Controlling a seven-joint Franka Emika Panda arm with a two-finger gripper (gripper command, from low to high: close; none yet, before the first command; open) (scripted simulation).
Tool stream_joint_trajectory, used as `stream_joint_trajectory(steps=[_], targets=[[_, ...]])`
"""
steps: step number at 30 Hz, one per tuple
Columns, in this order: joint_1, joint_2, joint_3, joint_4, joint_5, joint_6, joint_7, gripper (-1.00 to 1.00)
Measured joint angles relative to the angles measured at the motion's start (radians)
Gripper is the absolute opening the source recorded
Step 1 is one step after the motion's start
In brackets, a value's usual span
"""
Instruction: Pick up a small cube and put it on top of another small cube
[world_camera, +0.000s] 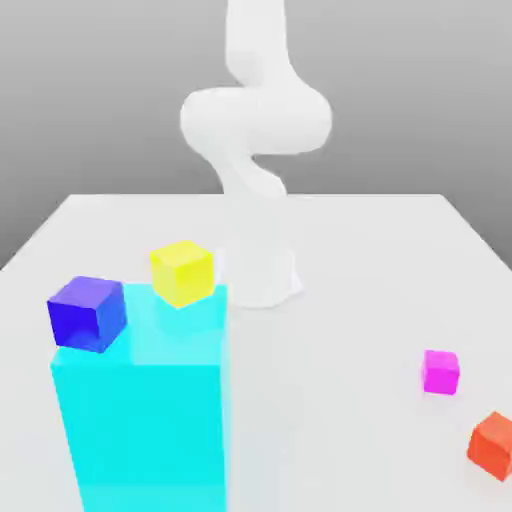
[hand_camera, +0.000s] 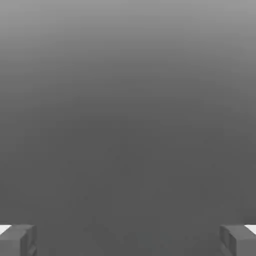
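Red-orange, the small cube (world_camera: 493, 446) sits near the white table's (world_camera: 360, 250) front edge at the exterior view's right, a magenta cube (world_camera: 440, 371) close by. The gripper (hand_camera: 128, 240) is spread wide, empty.

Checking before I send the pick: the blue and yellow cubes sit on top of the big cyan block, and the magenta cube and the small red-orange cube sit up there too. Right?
Not quite. The blue cube and yellow cube do sit on the big cyan block, but the magenta cube and the small red-orange cube lie on the white table, at the exterior view's right. The exterior view shows it.
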Motion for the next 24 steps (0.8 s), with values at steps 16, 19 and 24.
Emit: stream_joint_trajectory(steps=[16,19,24], targets=[[0.055,0.586,0.245,-0.011,-0.188,0.164,0.111,0.0],[0.097,0.695,0.271,-0.013,-0.222,0.195,0.131,0.0],[0.156,0.871,0.295,-0.018,-0.257,0.249,0.149,0.0]])
